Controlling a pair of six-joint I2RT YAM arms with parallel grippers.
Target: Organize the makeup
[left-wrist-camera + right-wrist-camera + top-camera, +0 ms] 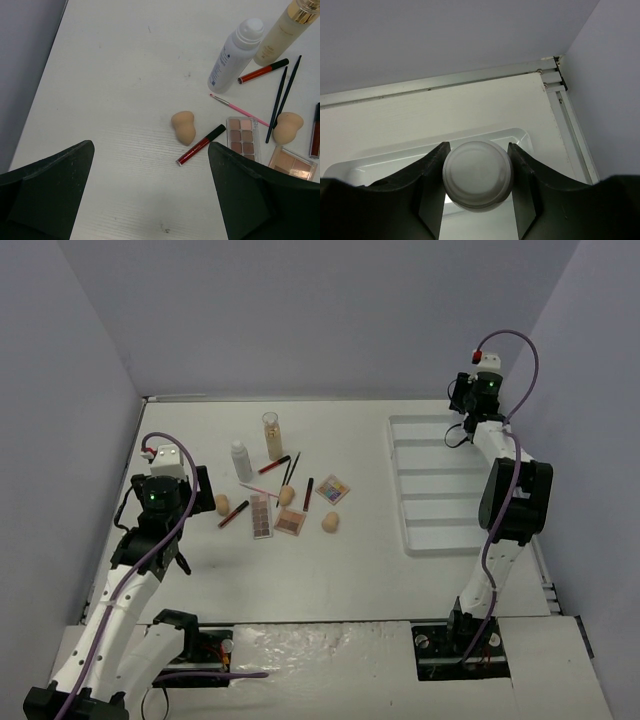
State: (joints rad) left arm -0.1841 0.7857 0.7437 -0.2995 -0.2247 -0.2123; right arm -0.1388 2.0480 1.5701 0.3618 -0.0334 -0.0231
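Table [360,570] carries a white compartmented tray [440,508] on its right side. Above the tray's far end, the right gripper [478,150] pinches a white bottle [477,180] by its sides. The left gripper [151,146] hangs spread wide over bare tabletop. Just beyond it are a second white bottle [235,55], an amber-liquid bottle [282,32], an eyeshadow palette [242,137], a beige sponge [183,127] and a red lip tube [201,145].

Lab enclosure, plain walls [300,310]
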